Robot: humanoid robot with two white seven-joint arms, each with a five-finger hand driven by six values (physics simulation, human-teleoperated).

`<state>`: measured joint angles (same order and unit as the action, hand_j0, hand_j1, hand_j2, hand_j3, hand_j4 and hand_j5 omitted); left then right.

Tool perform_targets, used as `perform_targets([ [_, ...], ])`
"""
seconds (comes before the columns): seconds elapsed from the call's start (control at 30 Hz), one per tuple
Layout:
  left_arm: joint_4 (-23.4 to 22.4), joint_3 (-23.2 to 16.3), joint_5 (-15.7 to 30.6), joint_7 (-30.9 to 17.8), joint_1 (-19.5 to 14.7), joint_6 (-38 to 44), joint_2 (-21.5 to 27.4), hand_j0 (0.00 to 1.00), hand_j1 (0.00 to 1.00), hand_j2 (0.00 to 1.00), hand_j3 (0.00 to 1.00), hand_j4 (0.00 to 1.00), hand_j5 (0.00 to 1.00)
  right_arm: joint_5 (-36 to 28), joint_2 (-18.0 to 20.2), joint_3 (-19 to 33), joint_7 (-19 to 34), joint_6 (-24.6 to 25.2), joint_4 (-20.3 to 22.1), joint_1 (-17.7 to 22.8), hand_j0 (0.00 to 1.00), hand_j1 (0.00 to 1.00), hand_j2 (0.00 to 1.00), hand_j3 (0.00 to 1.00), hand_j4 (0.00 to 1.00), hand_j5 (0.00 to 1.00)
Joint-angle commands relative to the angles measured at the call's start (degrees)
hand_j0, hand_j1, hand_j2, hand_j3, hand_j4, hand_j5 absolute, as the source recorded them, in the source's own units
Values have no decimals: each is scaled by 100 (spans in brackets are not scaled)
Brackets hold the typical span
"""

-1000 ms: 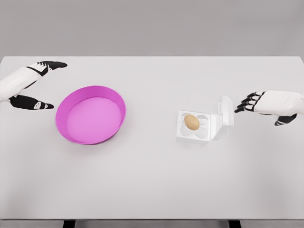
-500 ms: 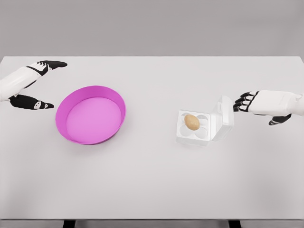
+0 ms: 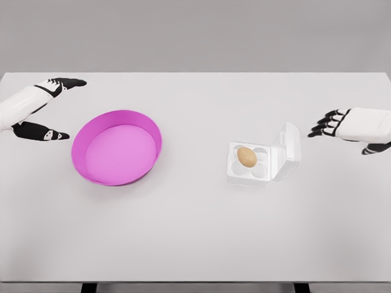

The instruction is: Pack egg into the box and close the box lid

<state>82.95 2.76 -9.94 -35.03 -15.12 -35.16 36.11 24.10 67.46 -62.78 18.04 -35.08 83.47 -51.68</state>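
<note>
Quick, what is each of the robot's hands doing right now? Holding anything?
Left hand: open, fingers spread, holding nothing, beside the pink bowl.
Right hand: open, fingers relaxed, holding nothing, apart from the egg box.

We find no text, label, brand, number or sign that can be read anywhere in the head view (neither on the box [image 3: 264,160], the egg [image 3: 247,157], the pink bowl [image 3: 116,147], nor the table [image 3: 195,232]).
</note>
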Motion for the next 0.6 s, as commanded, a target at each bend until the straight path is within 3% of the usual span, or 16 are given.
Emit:
perform_targets([
  [0.0, 2, -3, 45, 3, 0, 16, 2, 100, 100, 100, 100, 100, 100, -28, 48, 38, -2, 8, 29, 9, 100, 100, 100, 100, 100, 100],
  [0.1, 2, -3, 45, 3, -9, 16, 2, 100, 100, 100, 100, 100, 100, -28, 171, 29, -2, 8, 258, 17, 100, 100, 100, 100, 100, 100],
  [0.57, 2, -12, 45, 3, -9, 16, 2, 100, 100, 100, 100, 100, 100, 7, 145, -32, 33, 8, 574, 184, 100, 100, 100, 100, 100, 100],
])
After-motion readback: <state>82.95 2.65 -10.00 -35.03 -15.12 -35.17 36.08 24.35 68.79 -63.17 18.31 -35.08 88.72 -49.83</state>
